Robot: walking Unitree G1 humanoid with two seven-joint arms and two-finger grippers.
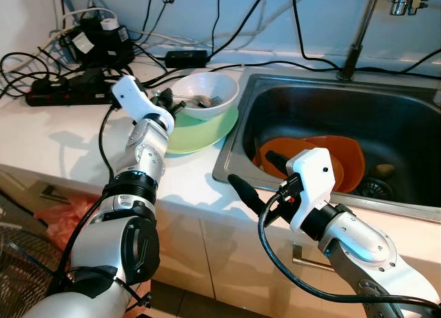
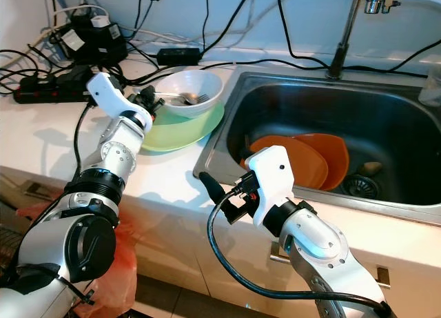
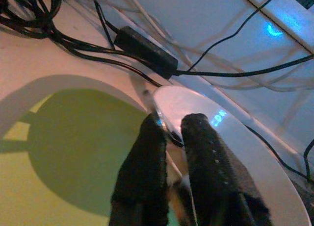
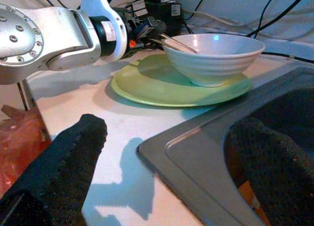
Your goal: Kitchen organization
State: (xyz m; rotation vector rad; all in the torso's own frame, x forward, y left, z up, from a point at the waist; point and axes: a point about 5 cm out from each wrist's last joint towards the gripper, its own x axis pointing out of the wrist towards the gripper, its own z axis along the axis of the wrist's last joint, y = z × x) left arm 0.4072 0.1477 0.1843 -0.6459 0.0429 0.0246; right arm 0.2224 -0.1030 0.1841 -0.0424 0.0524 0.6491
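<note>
Left gripper (image 3: pixel 169 130) is clamped on the fork (image 1: pixel 207 101) handle at the white bowl (image 1: pixel 207 90) rim; bowl sits on green plate (image 1: pixel 207 133) beside sink (image 1: pixel 413 125). Right gripper (image 4: pixel 167 152) hangs spread over the sink's edge.

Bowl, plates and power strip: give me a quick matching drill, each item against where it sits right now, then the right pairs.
Items:
1. white bowl
2. green plate
3. orange plates
4. black power strip

Places:
A. down in the sink
B. on the counter by the wall, among cables
C. on the green plate
D. flat on the counter beside the sink

Pairs: 1-C, 2-D, 3-A, 4-B
</note>
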